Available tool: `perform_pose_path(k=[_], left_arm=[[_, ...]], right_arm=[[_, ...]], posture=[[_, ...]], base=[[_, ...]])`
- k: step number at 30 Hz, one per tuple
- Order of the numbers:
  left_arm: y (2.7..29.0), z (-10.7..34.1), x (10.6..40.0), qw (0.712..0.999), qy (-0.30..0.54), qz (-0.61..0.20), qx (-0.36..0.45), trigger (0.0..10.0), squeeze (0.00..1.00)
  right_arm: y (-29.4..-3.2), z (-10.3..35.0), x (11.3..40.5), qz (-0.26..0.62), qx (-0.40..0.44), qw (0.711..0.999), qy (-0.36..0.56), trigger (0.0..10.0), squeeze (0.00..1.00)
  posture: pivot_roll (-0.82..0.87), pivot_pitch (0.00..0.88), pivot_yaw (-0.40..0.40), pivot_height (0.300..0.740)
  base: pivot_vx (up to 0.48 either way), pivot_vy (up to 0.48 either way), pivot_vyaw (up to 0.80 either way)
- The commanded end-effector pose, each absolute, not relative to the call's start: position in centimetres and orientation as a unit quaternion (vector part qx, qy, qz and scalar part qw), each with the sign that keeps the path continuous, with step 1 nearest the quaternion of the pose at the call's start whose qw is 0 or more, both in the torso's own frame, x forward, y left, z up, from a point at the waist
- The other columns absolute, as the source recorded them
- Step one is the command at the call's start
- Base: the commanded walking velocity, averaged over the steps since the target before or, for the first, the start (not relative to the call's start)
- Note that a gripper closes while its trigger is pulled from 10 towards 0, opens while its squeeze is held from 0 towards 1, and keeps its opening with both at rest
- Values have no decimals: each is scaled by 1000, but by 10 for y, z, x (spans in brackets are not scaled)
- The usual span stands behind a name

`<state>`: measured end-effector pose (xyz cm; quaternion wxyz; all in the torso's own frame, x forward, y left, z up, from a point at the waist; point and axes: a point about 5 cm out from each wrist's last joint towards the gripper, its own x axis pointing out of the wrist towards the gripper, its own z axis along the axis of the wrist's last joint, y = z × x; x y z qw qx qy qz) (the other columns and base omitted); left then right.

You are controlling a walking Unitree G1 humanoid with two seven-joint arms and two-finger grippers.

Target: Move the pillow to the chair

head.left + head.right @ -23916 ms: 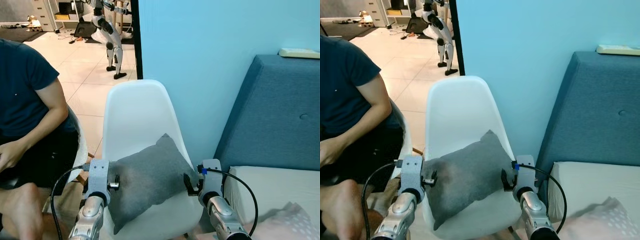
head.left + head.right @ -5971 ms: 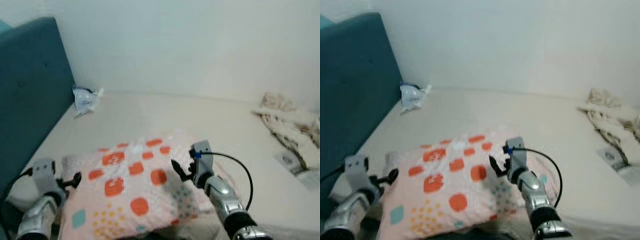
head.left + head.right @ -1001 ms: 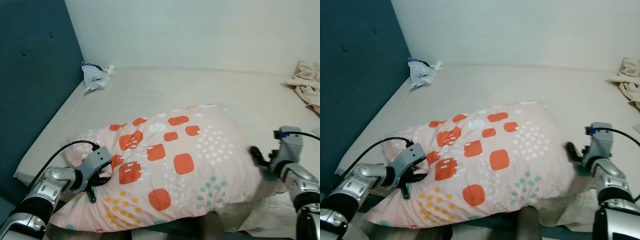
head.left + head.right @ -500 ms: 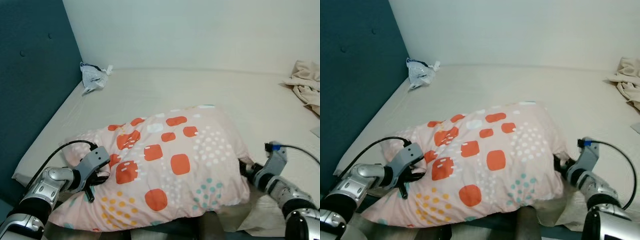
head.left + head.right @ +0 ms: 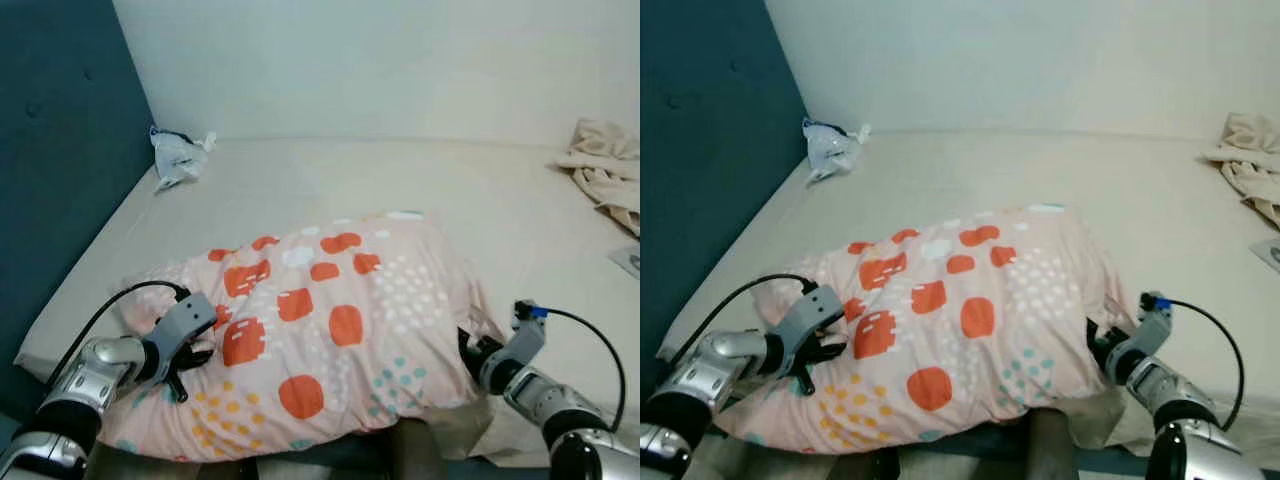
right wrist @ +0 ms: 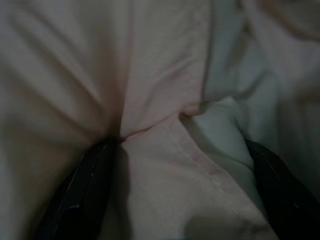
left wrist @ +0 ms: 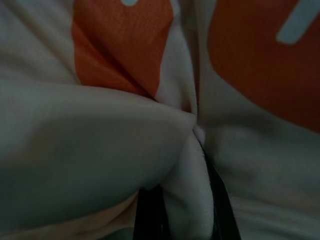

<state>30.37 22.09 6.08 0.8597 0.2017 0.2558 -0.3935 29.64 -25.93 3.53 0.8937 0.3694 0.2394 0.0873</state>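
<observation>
Broadly, bed point(image 5: 330, 190): a cream mattress ran to the white wall, with a dark blue headboard point(image 5: 50, 180) on the robot's left.
Pillow point(image 5: 330, 320): pink, with orange patches and teal dots, it lay on the near edge of the mattress between the two grippers.
Left gripper point(image 5: 187, 352): pressed into the pillow's left end; the wrist view showed its black fingers point(image 7: 150, 212) pinched together on a fold of cover.
Right gripper point(image 5: 1098, 345): pushed against the pillow's right end, fingers point(image 6: 80, 195) spread wide with cloth bunched between them.
Cloth point(image 5: 605, 170): beige, crumpled, cut off at the right edge.
Bag point(image 5: 175, 157): crumpled, pale, by the headboard; contents unclear.
</observation>
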Motion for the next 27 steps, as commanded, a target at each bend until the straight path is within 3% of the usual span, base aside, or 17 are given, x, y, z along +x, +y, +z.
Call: perform_pose_path(k=[1, 2, 3, 5, 6, 13, 19, 27], left_arm=[[207, 63, 306, 864, 234, -409, 180, 0, 0], [206, 62, 305, 864, 234, -410, 174, 0, 0], [206, 61, 304, 863, 237, -411, 173, 0, 0], [206, 60, 303, 862, 239, -412, 174, 0, 0], [208, 59, 302, 861, 242, -412, 174, 0, 0], [210, 61, 302, 867, 242, -409, 148, 0, 0], [216, 60, 301, 880, 240, -391, 126, 0, 0], [214, 66, 308, 898, 222, -371, 87, 0, 0]], right_arm=[[-233, 25, 293, 138, 391, 869, 269, 10000, 0], [-230, 24, 294, 144, 381, 871, 275, 8471, 0], [-228, 22, 293, 141, 364, 873, 291, 2510, 0], [-226, 19, 293, 138, 352, 875, 302, 2510, 0], [-226, 20, 294, 130, 344, 879, 303, 0, 0], [-226, 24, 299, 128, 331, 888, 293, 0, 0], [-209, 26, 305, 163, 321, 889, 281, 0, 0], [-193, 39, 320, 184, 293, 900, 265, 0, 0]], posture=[[68, 85, 19, 575], [67, 87, 22, 575], [67, 86, 25, 575], [67, 86, 25, 575], [70, 83, 27, 575], [77, 72, 38, 575], [76, 37, 32, 575], [46, 65, 33, 575]], base=[[0, 0, 0], [0, 0, 0], [0, 0, 0], [0, 0, 0], [0, 0, 0], [0, 0, 0], [0, 0, 0], [0, 0, 0]])
